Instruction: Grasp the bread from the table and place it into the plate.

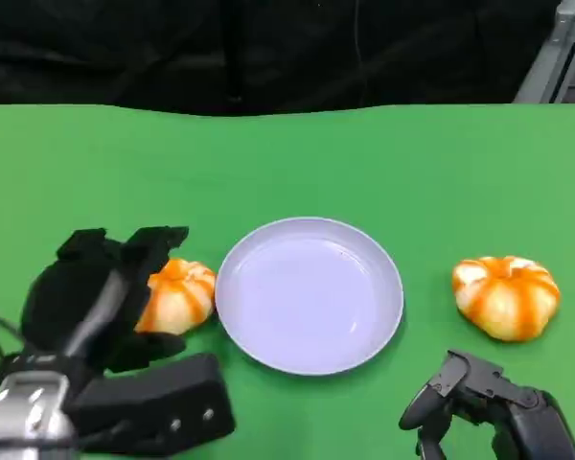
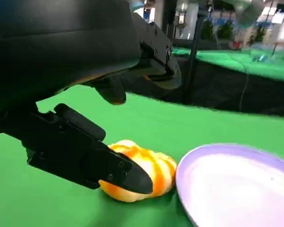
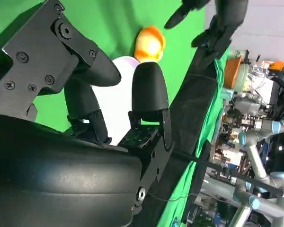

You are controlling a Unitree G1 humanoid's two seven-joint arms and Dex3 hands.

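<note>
Orange-striped bread (image 1: 177, 295) beside lavender plate (image 1: 310, 293), near left robot hand (image 1: 101, 302) spread fingers; no writing.

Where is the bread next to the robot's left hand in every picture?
Head view: the bread lies left of the plate, beside the left hand.
Left wrist view: low in the middle, behind a black finger, close to the plate's rim.
Right wrist view: the bread near the top is at the plate's far edge; I cannot tell if it is the same one.
Shared landmark: the plate.
</note>
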